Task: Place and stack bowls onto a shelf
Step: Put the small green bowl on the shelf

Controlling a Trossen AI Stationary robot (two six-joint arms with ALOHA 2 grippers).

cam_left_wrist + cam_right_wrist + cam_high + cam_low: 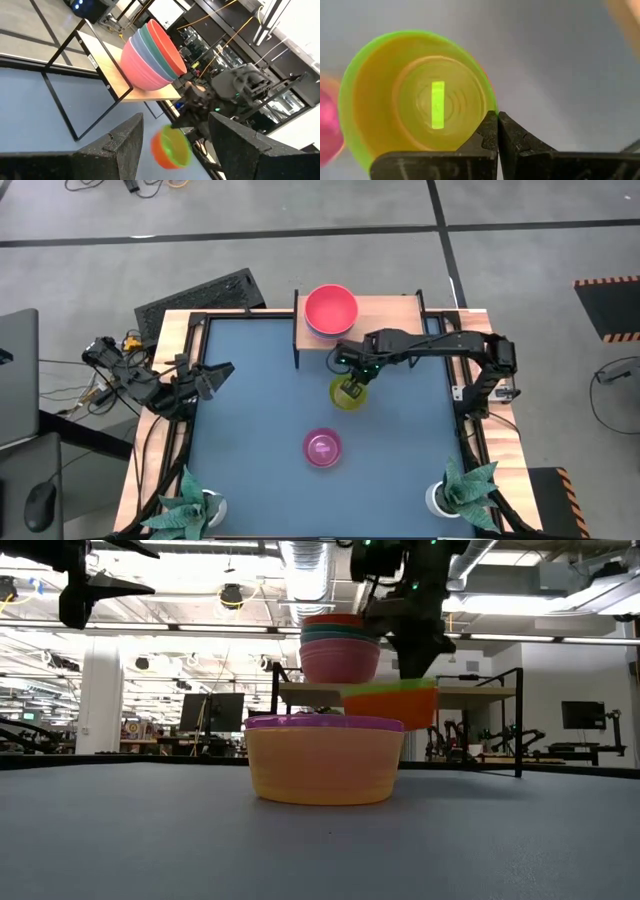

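The shelf [400, 315], a light wooden board on black legs, stands at the table's far edge. A stack of larger bowls, pink on top [330, 308], rests on it; it also shows in the left wrist view [152, 55]. My right gripper [350, 383] is shut on a small yellow-green bowl [415, 115] in front of the shelf, above the table. A small magenta bowl [322, 448] rests on the table nearer the front. My left gripper [176, 120] is open and empty, high at the table's left side [215, 375]. My right gripper holds the yellow-green bowl by its rim [493, 113], one finger inside the bowl and one outside. The fingers come from above, pointing down. The bowl hangs below them, open side up, clear of the table [390, 703].
Two white plant pots stand at the table's near corners [205, 505] [448, 498]. The shelf's black legs [297, 330] stand on the blue table top. Bare blue surface [250, 430] lies between the left arm and the magenta bowl.
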